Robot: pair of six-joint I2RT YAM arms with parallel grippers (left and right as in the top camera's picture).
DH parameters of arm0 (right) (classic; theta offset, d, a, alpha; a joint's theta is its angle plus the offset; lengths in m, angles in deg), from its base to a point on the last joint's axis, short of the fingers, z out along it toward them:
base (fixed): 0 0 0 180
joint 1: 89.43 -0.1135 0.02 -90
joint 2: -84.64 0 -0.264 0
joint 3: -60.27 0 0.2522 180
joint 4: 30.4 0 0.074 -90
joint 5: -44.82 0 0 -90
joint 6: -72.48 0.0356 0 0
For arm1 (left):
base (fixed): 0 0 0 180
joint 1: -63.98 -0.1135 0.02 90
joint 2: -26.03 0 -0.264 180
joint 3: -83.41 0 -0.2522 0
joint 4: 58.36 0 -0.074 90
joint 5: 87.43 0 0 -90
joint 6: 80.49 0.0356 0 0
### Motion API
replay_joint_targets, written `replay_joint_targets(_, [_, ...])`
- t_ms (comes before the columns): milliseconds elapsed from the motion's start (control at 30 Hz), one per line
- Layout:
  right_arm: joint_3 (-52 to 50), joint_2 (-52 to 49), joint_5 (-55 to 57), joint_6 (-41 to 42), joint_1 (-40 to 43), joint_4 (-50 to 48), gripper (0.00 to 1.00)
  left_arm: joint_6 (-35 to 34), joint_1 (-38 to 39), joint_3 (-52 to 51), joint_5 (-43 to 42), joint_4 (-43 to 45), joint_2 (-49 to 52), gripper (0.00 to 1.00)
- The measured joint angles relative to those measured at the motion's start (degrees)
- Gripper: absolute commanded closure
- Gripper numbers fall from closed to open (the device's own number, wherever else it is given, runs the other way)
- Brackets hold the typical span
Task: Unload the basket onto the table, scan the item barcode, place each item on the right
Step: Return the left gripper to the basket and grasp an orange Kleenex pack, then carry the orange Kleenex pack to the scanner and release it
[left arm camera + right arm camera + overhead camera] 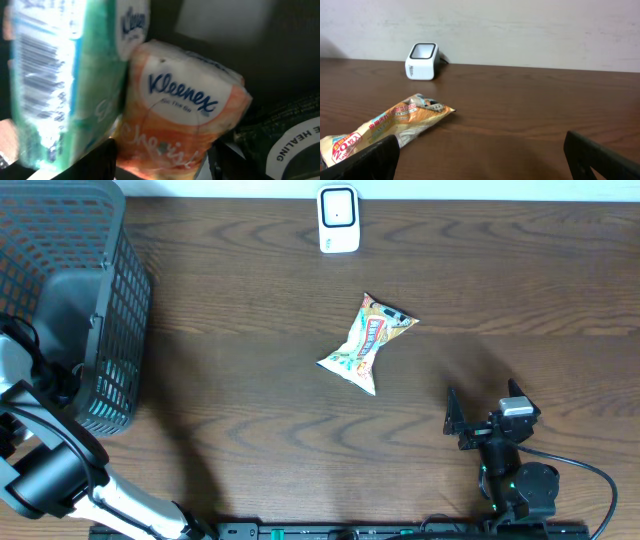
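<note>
Brown worktop (250, 440) spreads wide around the bag (366, 343), with the scanner (339, 219) at its far edge. My right claw (481, 140) gapes apart. My left claw (159, 159) straddles a tissue pack (185, 110) in the basket (112, 300); whether it is clamped I cannot tell.

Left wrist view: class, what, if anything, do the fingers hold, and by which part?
Cannot be told: the left fingers flank the near end of the orange Kleenex tissue pack, but a firm hold is not clear.

Overhead stares straight down, the scanner (339, 220) at its top edge; right wrist shares it from low and well back, while left wrist, far to its left, presses close on tissue packs (185, 115).
</note>
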Motion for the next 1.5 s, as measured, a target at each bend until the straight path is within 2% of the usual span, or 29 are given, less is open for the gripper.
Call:
replay_joint_targets(33, [0.0,0.0,0.0,0.0,0.0,0.0,0.01,0.92,0.0,-0.57,-0.44,0.68,0.0,0.43])
replay_joint_targets(100, [0.0,0.0,0.0,0.0,0.0,0.0,0.01,1.53,0.0,-1.07,-0.66,1.49,0.0,0.54])
replay_joint_targets(167, [0.0,0.0,0.0,0.0,0.0,0.0,0.01,2.27,-0.02,-1.25,-0.63,2.01,0.0,0.77])
replay_joint_targets(233, [0.0,0.0,0.0,0.0,0.0,0.0,0.01,2.93,-0.02,-1.25,-0.59,2.23,0.0,0.92])
replay_joint_targets(500, [0.0,0.0,0.0,0.0,0.0,0.02,0.01,3.04,0.0,-0.2,-0.94,0.85,-0.31,0.93])
replay_joint_targets(667, [0.0,0.0,0.0,0.0,0.0,0.0,0.01,-1.07,0.0,2.19,-2.32,0.52,-2.84,0.93])
replay_joint_targets(800, [0.0,0.0,0.0,0.0,0.0,0.02,0.01,-7.02,0.0,3.34,-3.61,6.29,-15.17,0.93])
replay_joint_targets(933, [0.0,0.0,0.0,0.0,0.0,0.0,0.01,-9.73,0.0,5.2,-7.02,12.15,-28.2,0.93])
replay_joint_targets(1033, [0.0,0.0,0.0,0.0,0.0,0.0,0.01,-12.39,0.02,5.75,-14.78,16.31,-35.54,0.93])
replay_joint_targets(1100, [0.0,0.0,0.0,0.0,0.0,0.0,0.01,-14.14,1.01,5.86,-22.77,20.09,-38.27,0.93])
replay_joint_targets(1200, [0.0,0.0,0.0,0.0,0.0,0.0,0.01,-15.61,6.69,5.88,-32.39,24.35,-39.12,0.93])
replay_joint_targets(1300, [0.0,0.0,0.02,0.0,0.0,-0.02,0.01,-13.92,17.92,5.88,-37.94,24.04,-37.79,0.93])
replay_joint_targets(1467, [0.0,0.0,0.0,0.0,0.0,0.0,0.01,-6.54,37.88,5.77,-39.12,20.9,-33.59,0.93])
replay_joint_targets(1500, [0.0,0.0,0.0,0.0,0.0,0.0,0.01,-5.7,39.76,5.77,-38.73,20.61,-33.03,0.93])
